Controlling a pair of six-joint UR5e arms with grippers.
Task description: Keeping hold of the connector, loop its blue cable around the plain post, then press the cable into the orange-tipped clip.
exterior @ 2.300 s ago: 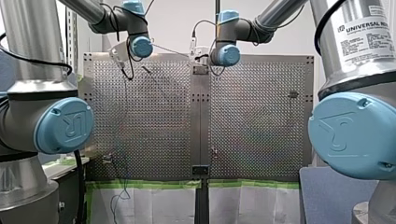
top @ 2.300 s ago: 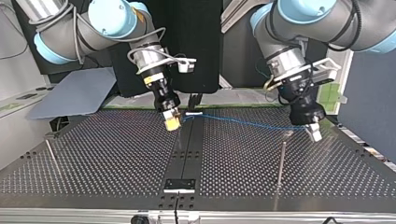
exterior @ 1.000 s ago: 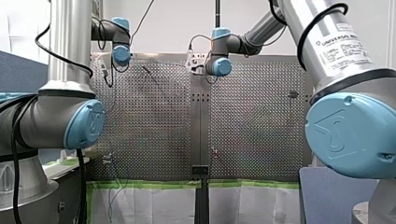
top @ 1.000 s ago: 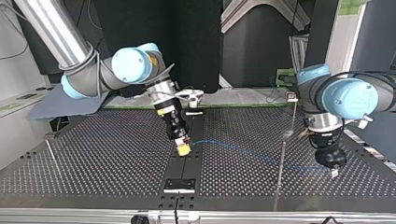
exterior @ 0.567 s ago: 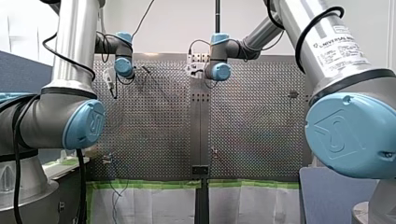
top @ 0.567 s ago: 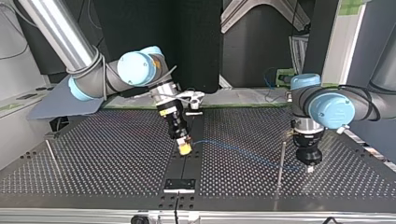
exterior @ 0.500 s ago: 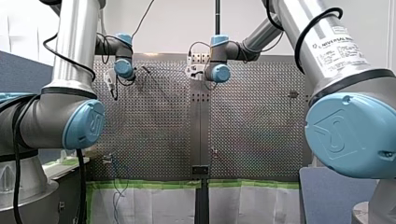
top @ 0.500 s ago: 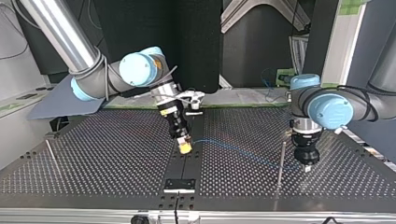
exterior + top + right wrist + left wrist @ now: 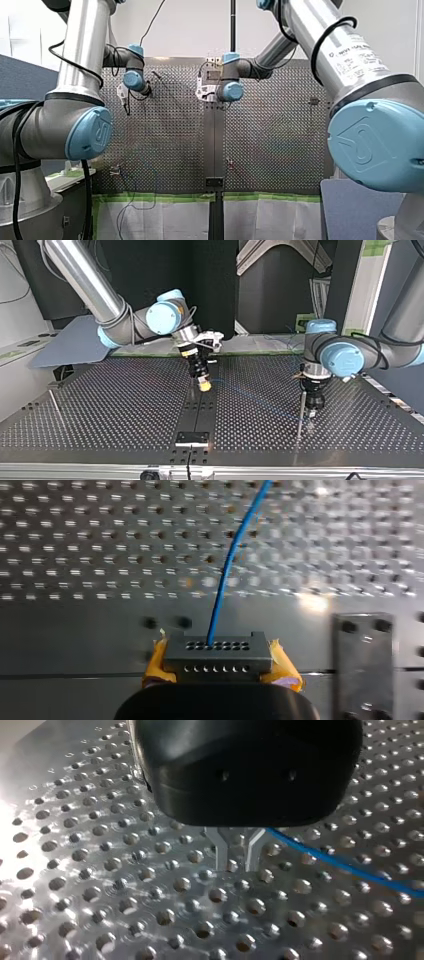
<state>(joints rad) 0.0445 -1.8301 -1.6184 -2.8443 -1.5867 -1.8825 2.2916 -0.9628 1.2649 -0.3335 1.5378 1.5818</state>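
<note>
1. My right gripper [image 9: 204, 385] stands over the middle of the perforated metal table [image 9: 125, 405]. Its yellow pads [image 9: 156, 666] are closed on the two short ends of the dark grey rectangular connector [image 9: 217, 652], so the connector is held.

2. The thin blue cable [image 9: 226, 575] leaves the front face of the connector and runs straight away from the right gripper. In the top view its long axis goes from the centre toward the near right, low over the table, as far as the thin plain metal post [image 9: 300, 415].

3. My left gripper [image 9: 235, 862] points down at the table just beside this post, on the post's right side in the top view. Its two metal fingers [image 9: 220, 851] stand with a narrow gap, the table shows through it, and nothing lies between the tips. The cable comes out beside the root of one finger. Whether it is caught there, I cannot tell.

4. The cable reaches the post from the left in the top view, and I see no turn around the post yet. I judge that the left arm is much nearer to the post, while the right arm with the connector is well apart from it. The loop therefore depends on carrying the cable around the post.

5. The orange-tipped clip I cannot find with certainty.
</note>
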